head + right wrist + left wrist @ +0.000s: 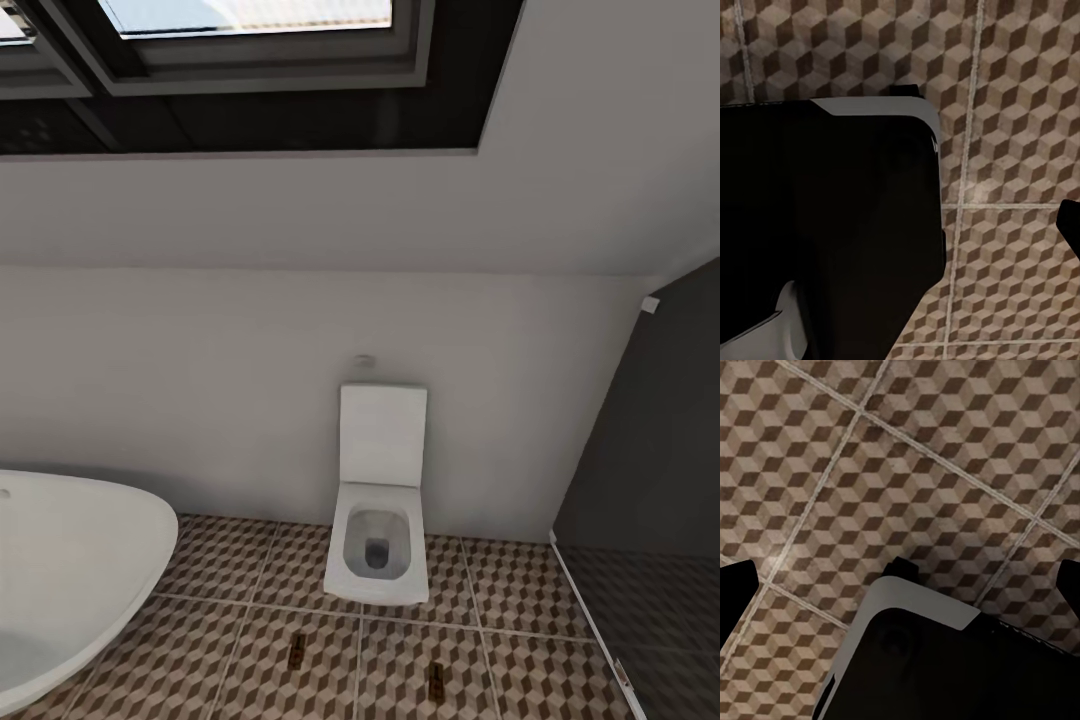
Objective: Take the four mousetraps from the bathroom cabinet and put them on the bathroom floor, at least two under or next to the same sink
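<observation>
Two mousetraps lie flat on the bathroom floor (250, 660) in front of the toilet, one (297, 651) to the left and one (436, 682) to the right, on neighbouring tiles. The cabinet and the sink are out of view. My left gripper (900, 585) hangs over bare cube-pattern tiles (907, 457), open, its dark fingertips (736, 585) at the picture's two sides with nothing between them. In the right wrist view one dark fingertip (1069, 225) stands far out at the edge over the tiles (1020, 112); the other is hidden behind my base, and nothing is held.
A white toilet (380, 520) stands against the back wall. The rounded white bathtub (70, 570) fills the near left. A dark glass partition (650, 480) closes the right side. My own dark base (945, 660) (825, 225) sits below both wrists.
</observation>
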Tool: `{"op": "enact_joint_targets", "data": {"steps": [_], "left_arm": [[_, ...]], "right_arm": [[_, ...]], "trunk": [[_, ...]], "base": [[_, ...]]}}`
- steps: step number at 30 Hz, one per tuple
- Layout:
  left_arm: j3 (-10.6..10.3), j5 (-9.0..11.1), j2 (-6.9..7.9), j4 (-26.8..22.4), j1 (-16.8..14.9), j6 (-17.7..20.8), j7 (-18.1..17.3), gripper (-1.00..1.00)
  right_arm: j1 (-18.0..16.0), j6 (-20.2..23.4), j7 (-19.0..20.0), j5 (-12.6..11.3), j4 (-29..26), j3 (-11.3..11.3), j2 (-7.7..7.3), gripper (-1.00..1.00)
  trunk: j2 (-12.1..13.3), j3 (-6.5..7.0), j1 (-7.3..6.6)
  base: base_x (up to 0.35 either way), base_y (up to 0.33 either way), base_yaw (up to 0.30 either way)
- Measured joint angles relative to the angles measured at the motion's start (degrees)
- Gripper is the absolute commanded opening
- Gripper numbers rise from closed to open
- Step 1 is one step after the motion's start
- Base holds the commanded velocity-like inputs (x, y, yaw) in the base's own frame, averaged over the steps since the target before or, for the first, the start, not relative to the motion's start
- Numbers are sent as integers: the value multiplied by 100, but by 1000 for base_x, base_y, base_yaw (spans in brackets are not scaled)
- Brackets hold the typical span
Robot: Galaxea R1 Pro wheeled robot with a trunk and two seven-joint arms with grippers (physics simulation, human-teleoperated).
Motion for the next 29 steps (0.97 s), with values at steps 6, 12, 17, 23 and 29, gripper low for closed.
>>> {"op": "enact_joint_targets", "data": {"steps": [6,12,17,23,29], "left_arm": [[-1,0,1,-1,-1,0,0,100],[0,0,1,1,0,0,0,100],[4,0,1,0,0,0,0,100],[1,0,1,0,0,0,0,100],[1,0,1,-2,-1,0,0,100]], "right_arm": [[0,0,0,-3,1,0,0,100],[0,0,0,0,2,0,0,100],[0,0,0,-1,-1,0,0,100],[0,0,0,2,-1,0,0,100],[0,0,0,-3,-2,0,0,100]], "trunk": [[0,0,0],[0,0,0],[0,0,0],[0,0,0],[0,0,0]], "base": [[0,0,0],[0,0,0],[0,0,0],[0,0,0],[0,0,0]]}}
